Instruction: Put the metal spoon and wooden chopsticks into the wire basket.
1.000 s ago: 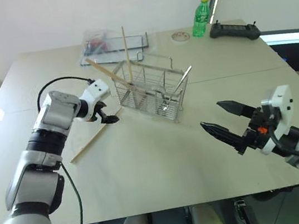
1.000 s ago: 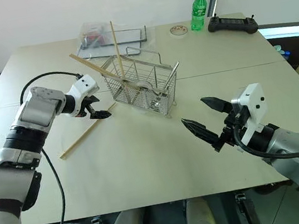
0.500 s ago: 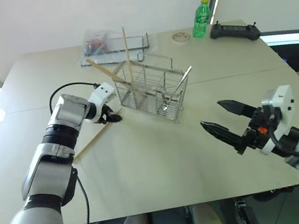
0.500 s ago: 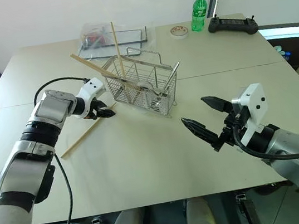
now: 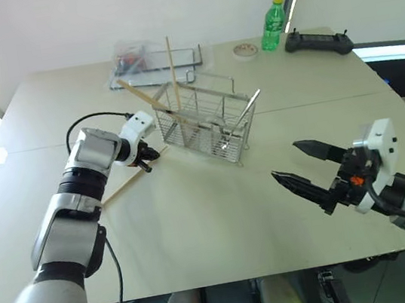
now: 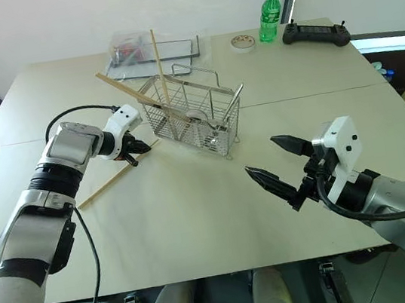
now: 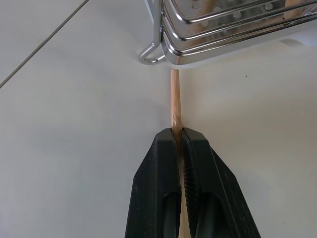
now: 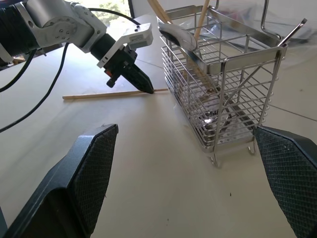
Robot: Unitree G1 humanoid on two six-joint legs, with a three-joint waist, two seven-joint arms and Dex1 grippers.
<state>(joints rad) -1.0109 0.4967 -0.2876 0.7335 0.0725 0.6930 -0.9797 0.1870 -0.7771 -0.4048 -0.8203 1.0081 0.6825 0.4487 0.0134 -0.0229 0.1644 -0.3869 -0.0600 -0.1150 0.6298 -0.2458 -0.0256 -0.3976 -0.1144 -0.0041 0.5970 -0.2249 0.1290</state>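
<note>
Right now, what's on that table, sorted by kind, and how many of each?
Chopsticks: 3, two standing in the basket, one on the table pinched by the left fingers
Spoons: 2
Wire basket: 1
Green bottle: 1
Black controller: 1
Clear tray: 1
Small round item: 1
Total: 10

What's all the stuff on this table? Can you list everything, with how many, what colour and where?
wire basket: one, silver, middle of the table
chopsticks in the basket: two, pale wood, sticking up out of it
chopstick on the table: one, pale wood, left of the basket
spoons: two, silver, leaning in the basket
clear tray: one, far side
bottle: one, green, far right
controller: one, black, beside the bottle
small round thing: one, pale, left of the bottle
left gripper: black, shut on the table chopstick
right gripper: black, open, above the near right edge
</note>
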